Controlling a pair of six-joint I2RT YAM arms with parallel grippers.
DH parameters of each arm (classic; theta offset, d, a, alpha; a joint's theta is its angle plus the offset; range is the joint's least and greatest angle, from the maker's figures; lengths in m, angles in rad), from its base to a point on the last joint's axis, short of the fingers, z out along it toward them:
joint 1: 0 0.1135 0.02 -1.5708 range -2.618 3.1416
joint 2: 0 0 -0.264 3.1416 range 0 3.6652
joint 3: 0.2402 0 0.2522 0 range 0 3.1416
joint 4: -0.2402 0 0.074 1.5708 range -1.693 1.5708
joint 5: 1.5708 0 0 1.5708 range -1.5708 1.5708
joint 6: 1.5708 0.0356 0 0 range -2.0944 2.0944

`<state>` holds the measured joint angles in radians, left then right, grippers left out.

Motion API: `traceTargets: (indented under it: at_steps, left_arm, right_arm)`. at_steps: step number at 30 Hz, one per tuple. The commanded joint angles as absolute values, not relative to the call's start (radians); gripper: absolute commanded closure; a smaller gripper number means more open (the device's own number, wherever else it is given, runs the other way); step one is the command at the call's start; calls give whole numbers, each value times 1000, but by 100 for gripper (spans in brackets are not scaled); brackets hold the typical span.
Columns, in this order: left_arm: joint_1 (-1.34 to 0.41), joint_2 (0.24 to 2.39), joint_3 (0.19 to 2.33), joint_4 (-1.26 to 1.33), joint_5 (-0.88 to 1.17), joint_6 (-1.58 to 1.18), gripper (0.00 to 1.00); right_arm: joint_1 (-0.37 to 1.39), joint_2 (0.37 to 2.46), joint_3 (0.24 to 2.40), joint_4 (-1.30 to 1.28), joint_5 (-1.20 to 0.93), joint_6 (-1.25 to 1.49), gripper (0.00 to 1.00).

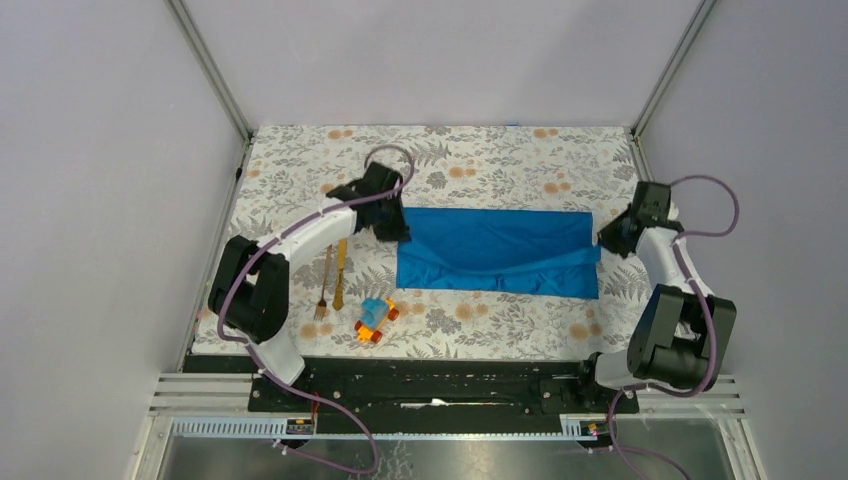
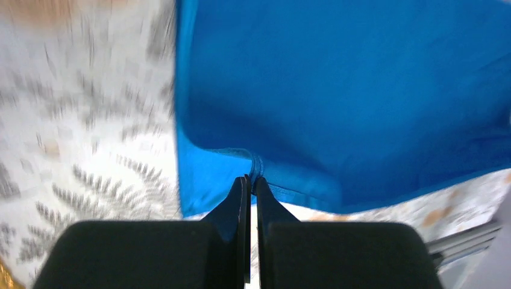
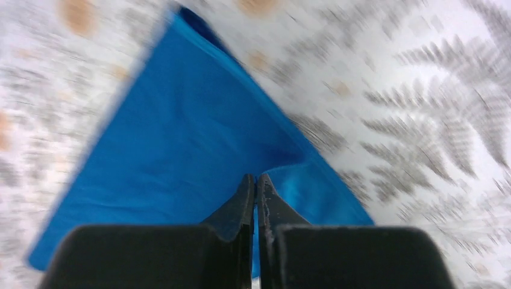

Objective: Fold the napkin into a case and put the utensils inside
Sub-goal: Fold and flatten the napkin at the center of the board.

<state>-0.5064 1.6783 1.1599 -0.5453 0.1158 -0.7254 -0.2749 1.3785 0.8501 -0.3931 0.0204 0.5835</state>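
Left end effector (image 1: 395, 232) sits at the napkin's left short edge with its jaws pressed together. In the left wrist view a stitched hem runs straight into the fingertips (image 2: 244, 186), so it appears to pinch the cloth there. Right end effector (image 1: 608, 240) is at the opposite short edge, also fully closed, its tips set on a paler flap of cloth in its own view; I judge that a pinch as well.

The napkin (image 1: 495, 245) lies between the two, at the centre of the frame, as a long rectangle with its long axis running left to right. A soft ridge sags along its lower part, so one layer seems to lie loosely over another. The cloth is plain bright blue, thin and limp, with a sewn border.

The fork (image 1: 323, 285) and knife (image 1: 340, 270) lie side by side at lower left of the napkin, apart from it. They are slim, rigid and golden-orange, with long axes running top to bottom in the frame. The left arm is much the nearer to them.

A small blue-and-orange toy car (image 1: 375, 320) sits just right of the utensils, on the table (image 1: 480, 150), which is covered in a leaf-and-flower print.
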Motion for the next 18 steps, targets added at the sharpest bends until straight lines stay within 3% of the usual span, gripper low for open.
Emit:
traceTargets:
  at_steps: [1, 5, 12, 18]
  left_arm:
    - [-459, 1743, 1467, -508, 7, -676, 100]
    - [-412, 1858, 1704, -514, -25, -640, 100]
    - [-366, 1974, 1933, -460, -41, -575, 100]
    - [-363, 1939, 1863, -452, 49, -613, 100]
  right_arm:
    - [-271, 1476, 1091, -236, -126, 603, 100]
    - [-272, 1607, 1269, -165, -208, 610, 100]
    - [-272, 1804, 1512, -124, -348, 619, 100]
    - [-272, 1752, 1464, -175, -357, 627, 100]
